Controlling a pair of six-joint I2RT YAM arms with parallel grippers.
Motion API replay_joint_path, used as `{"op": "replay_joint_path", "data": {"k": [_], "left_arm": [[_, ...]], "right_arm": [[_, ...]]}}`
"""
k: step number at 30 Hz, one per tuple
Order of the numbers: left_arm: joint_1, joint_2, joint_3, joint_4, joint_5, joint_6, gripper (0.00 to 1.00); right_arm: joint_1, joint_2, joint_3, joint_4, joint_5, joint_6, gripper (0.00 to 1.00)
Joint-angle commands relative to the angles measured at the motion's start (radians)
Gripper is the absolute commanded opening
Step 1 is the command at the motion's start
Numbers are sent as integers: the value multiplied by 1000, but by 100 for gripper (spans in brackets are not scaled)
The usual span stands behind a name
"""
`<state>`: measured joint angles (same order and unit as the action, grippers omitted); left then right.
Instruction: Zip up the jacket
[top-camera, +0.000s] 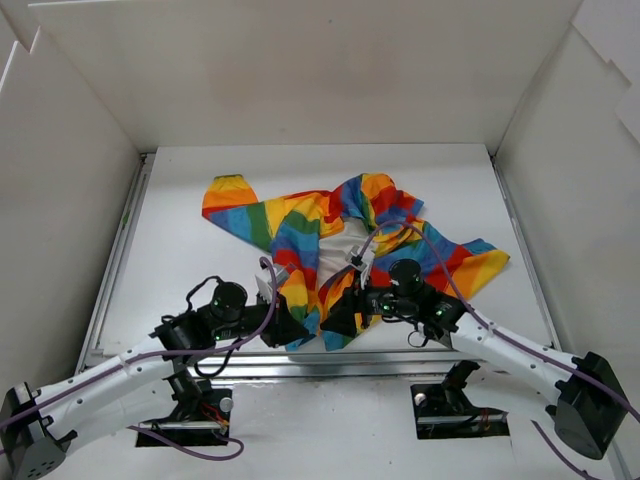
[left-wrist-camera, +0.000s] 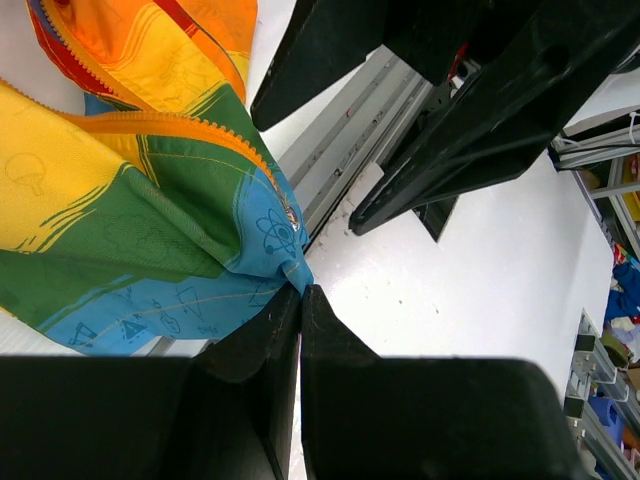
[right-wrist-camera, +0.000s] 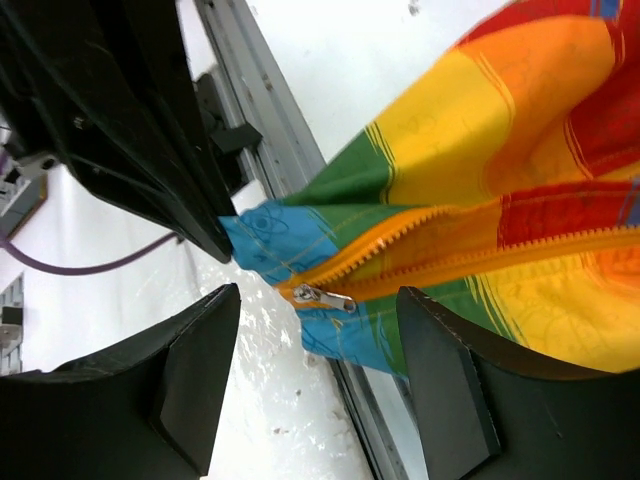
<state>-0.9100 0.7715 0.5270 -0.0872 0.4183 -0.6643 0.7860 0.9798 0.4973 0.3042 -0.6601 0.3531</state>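
Observation:
The rainbow-striped jacket (top-camera: 340, 235) lies spread on the white table, white lining showing at its middle. My left gripper (top-camera: 300, 328) is shut on the blue bottom corner of the jacket (left-wrist-camera: 270, 250) at the table's near edge. My right gripper (top-camera: 335, 315) is open, its jaws wide apart on either side of the hem. Between them sits the silver zipper pull (right-wrist-camera: 325, 297) at the bottom end of the orange zipper (right-wrist-camera: 440, 245), which stands open above it. The left gripper's fingers (right-wrist-camera: 150, 130) show dark at the upper left of the right wrist view.
A metal rail (top-camera: 400, 345) runs along the table's near edge just under both grippers. White walls enclose the table on the left, back and right. One sleeve (top-camera: 232, 205) stretches to the far left, the other (top-camera: 480, 262) to the right.

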Motion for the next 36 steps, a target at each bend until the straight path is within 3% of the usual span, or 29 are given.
{"op": "replay_joint_path", "data": {"k": [1,9,36], "left_arm": [[-7,-15,25,46,23,8,0],[-7,-23,27,46,17,3,0],[-7,-6,38,43,22,5,0]], "right_arm": [[-24,2,14,168,-111,30,61],[-25,77,14,185,-182,46,58],[-24,75,27,76,-171,15,42]]}}
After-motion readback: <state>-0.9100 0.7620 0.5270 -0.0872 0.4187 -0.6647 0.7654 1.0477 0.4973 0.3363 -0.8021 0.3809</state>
